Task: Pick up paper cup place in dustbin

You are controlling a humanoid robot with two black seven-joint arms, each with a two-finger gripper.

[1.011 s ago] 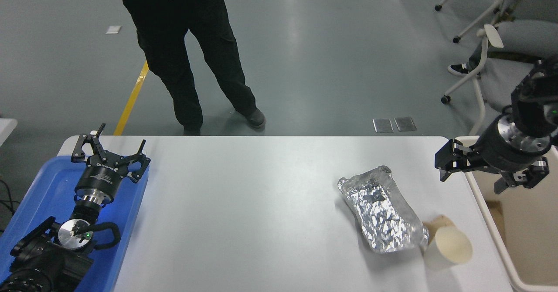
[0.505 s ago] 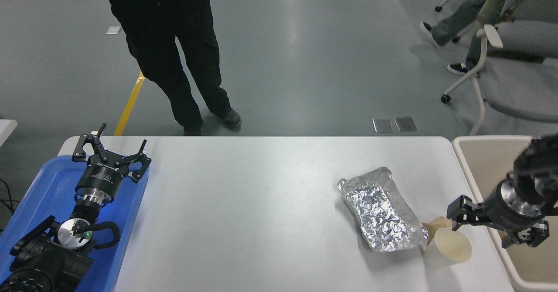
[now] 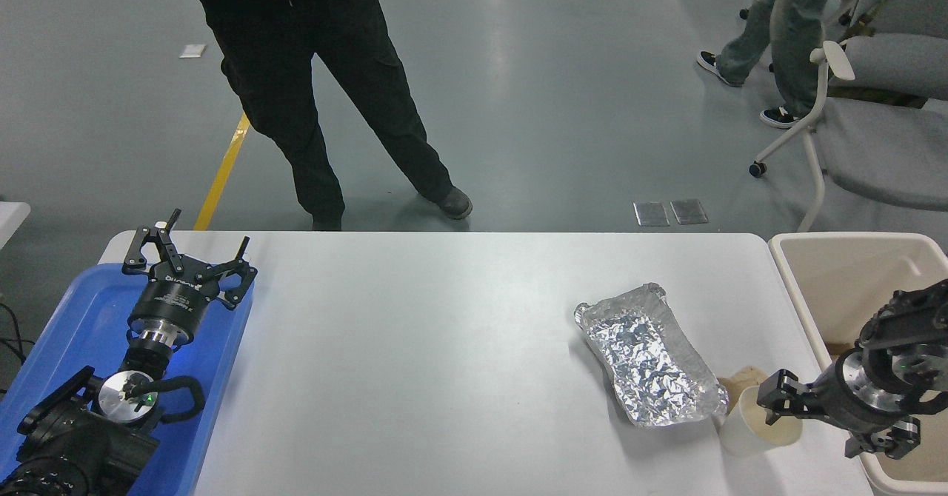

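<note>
Paper, foil, plastic and metal on a smooth matt table

The white tapered paper cup point(image 3: 749, 431) looks matt, its inside cream; the crinkled silver foil tray point(image 3: 648, 366) is shiny and rough with creases. The large beige plastic dustbin point(image 3: 829, 243) has a smooth, dull rim, and the blue plastic tray point(image 3: 67, 318) a slight gloss. The white table point(image 3: 415, 348) is smooth with a soft sheen. Both black grippers, left point(image 3: 189, 255) and right point(image 3: 776, 406), look matt, with bright polished metal rings at the wrists.

White table point(image 3: 444, 348) carries a foil tray point(image 3: 650, 366) at four o'clock — paper cup point(image 3: 748, 433) and brown wad point(image 3: 740, 381) just beside it.
</note>
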